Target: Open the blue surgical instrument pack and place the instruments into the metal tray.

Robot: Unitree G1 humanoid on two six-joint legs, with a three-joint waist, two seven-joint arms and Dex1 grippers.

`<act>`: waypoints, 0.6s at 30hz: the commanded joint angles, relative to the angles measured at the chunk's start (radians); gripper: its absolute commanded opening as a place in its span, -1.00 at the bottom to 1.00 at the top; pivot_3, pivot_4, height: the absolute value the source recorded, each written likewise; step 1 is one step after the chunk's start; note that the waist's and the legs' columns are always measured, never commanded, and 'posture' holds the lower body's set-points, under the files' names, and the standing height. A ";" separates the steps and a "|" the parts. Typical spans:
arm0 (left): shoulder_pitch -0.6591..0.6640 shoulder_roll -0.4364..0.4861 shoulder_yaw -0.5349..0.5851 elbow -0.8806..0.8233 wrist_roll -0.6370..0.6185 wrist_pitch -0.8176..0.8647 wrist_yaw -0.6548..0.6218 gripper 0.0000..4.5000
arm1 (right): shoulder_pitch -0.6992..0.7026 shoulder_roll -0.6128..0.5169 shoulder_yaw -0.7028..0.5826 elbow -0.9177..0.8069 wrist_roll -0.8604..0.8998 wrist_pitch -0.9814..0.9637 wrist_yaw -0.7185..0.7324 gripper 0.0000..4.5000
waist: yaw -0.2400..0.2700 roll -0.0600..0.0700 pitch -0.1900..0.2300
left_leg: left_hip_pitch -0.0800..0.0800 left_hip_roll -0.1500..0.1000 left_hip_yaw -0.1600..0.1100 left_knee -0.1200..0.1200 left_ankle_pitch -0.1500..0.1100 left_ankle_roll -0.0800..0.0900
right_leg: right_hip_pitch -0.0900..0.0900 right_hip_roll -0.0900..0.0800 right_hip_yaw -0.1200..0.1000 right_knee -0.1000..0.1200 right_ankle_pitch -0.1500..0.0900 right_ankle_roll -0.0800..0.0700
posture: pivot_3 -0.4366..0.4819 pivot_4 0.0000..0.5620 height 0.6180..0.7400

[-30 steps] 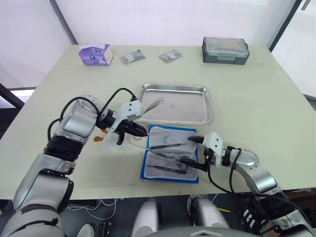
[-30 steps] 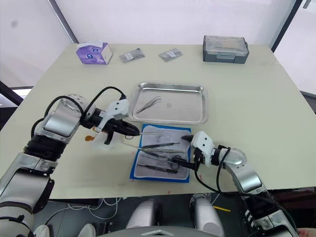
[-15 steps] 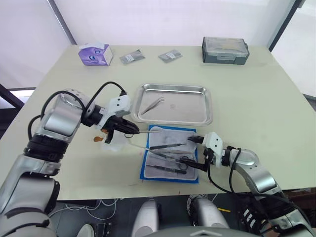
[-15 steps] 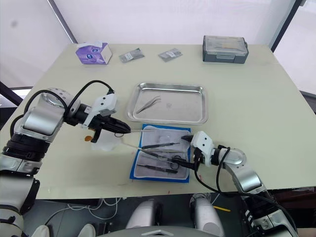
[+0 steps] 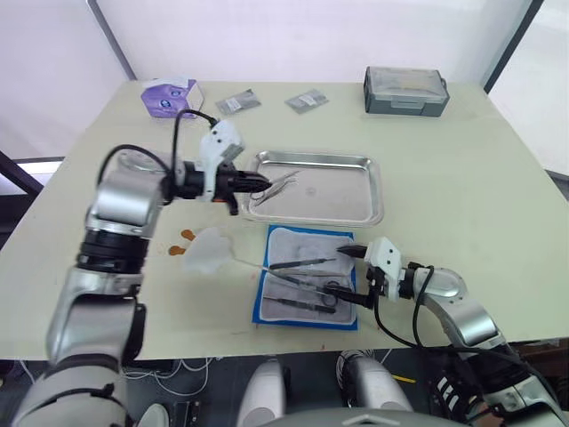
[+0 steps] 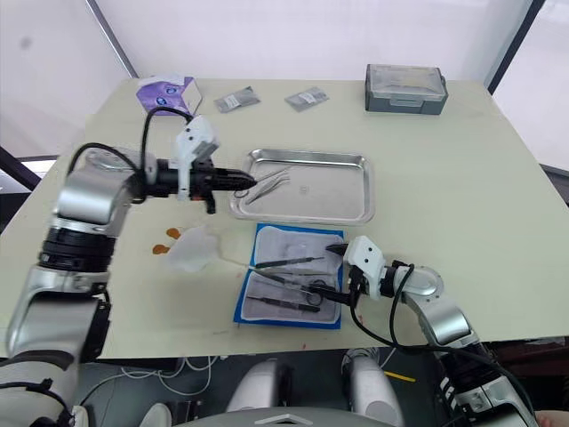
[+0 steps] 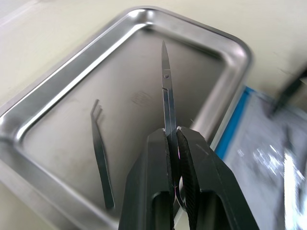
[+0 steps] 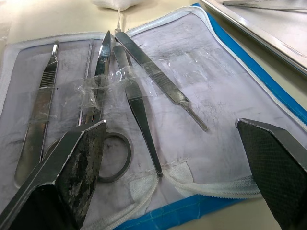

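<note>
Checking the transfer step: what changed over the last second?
The left end effector, shut on a pair of scissors, swung from beside the open blue pack up over the near-left part of the metal tray, blades pointing in above the tweezers lying there. Unchanged: the right end effector sits open over the remaining instruments in the pack.

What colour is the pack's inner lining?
Pale grey-white, with a bright blue border; the blue surgical instrument pack shows it best in the right wrist view.

Metal tray (image 5: 369,206) just behind open pack (image 5: 307,316), tweezers (image 7: 101,158) inside.
</note>
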 commanded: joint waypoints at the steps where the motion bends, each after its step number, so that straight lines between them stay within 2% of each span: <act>1: -0.005 -0.076 0.049 -0.103 -0.003 0.129 0.180 -0.96 | 0.048 -0.011 0.058 0.099 -0.058 0.048 0.001 1.00 | -0.001 0.000 0.000 | 0.000 0.000 -0.001 0.000 0.000 0.000 | 0.000 0.000 0.000 0.000 0.000 0.000 | -0.05 -0.47 0.86; 4: 0.010 -0.152 0.042 -0.147 0.016 0.216 0.309 -0.96 | 0.049 -0.011 0.057 0.100 -0.056 0.051 0.001 1.00 | -0.001 0.000 0.000 | 0.000 0.000 -0.002 0.000 0.000 0.000 | 0.000 0.000 0.000 0.000 0.000 0.000 | -0.05 -0.47 0.86; 11: 0.017 -0.256 0.004 -0.140 0.060 0.261 0.501 -0.96 | 0.041 -0.009 0.059 0.109 -0.058 0.048 0.007 1.00 | 0.000 0.000 0.000 | 0.001 -0.001 -0.005 0.000 0.000 0.000 | 0.001 0.000 -0.001 0.000 0.000 0.000 | -0.05 -0.47 0.86; 18: 0.000 -0.318 -0.032 -0.011 0.110 0.204 0.595 -0.96 | 0.033 -0.001 0.063 0.121 -0.063 0.043 0.009 1.00 | -0.001 0.000 0.000 | 0.008 -0.002 -0.005 -0.004 0.000 0.000 | 0.008 0.000 0.000 -0.003 0.000 0.000 | -0.05 -0.47 0.86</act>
